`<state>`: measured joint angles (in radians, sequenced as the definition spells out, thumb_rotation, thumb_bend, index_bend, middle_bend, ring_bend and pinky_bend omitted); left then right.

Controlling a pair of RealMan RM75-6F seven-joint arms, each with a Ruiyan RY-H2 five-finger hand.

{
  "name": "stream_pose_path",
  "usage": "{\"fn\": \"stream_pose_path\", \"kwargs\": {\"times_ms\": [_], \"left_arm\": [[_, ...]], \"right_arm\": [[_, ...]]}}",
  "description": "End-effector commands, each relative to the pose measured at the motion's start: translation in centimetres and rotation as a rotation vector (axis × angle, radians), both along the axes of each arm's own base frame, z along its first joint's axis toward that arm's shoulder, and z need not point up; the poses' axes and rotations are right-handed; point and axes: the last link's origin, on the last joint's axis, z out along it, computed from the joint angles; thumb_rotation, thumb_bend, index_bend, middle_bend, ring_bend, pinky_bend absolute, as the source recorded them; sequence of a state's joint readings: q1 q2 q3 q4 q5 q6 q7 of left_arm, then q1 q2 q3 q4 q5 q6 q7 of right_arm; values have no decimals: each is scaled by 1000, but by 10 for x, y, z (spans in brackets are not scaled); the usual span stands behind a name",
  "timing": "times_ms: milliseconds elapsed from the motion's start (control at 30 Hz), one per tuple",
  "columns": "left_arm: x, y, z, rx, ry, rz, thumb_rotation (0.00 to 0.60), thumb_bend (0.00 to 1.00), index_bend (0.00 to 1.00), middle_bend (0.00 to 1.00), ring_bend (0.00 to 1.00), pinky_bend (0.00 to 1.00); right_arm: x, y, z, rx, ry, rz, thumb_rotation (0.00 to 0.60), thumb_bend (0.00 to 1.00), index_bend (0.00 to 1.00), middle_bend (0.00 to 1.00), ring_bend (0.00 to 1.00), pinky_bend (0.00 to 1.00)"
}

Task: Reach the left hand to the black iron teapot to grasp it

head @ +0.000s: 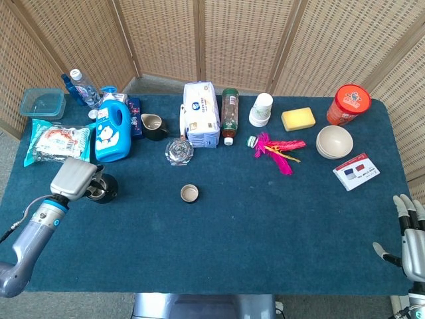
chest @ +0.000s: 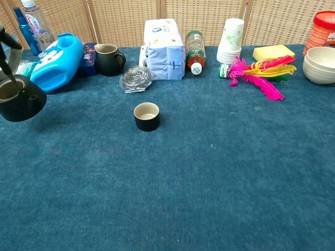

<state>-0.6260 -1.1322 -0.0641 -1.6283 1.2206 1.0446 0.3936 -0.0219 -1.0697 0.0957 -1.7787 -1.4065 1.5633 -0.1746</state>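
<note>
Black teapot (chest: 20,98), blue tablecloth (head: 265,212), pink feathers (head: 277,151), yellow sponge (head: 297,119).

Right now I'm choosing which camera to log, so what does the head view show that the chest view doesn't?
Only the head view shows the whole left hand over the black iron teapot, the right hand at the table edge, and the card. Both views show the teapot's open top. Both share the small cup and blue detergent bottle.

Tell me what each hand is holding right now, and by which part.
The left hand holds the black iron teapot by its top handle. The right hand holds nothing.
</note>
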Motion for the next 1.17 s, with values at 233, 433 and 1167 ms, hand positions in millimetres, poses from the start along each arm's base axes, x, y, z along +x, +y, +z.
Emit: {"fn": "stream_pose_path", "kwargs": {"times_ms": [233, 433, 1167], "left_arm": [[45, 5, -2, 35, 13, -97, 600, 604, 698, 875, 724, 772], [78, 16, -21, 31, 35, -125, 600, 604, 694, 875, 719, 772], [134, 31, -79, 34, 139, -137, 600, 603, 693, 875, 714, 772]], "right_arm": [[1, 0, -2, 12, 0, 2, 600, 69, 0, 0, 0, 0], [1, 0, -3, 17, 4, 2, 600, 70, 0, 0, 0, 0], [-1, 0, 3, 5, -21, 4, 600, 70, 0, 0, 0, 0]]}}
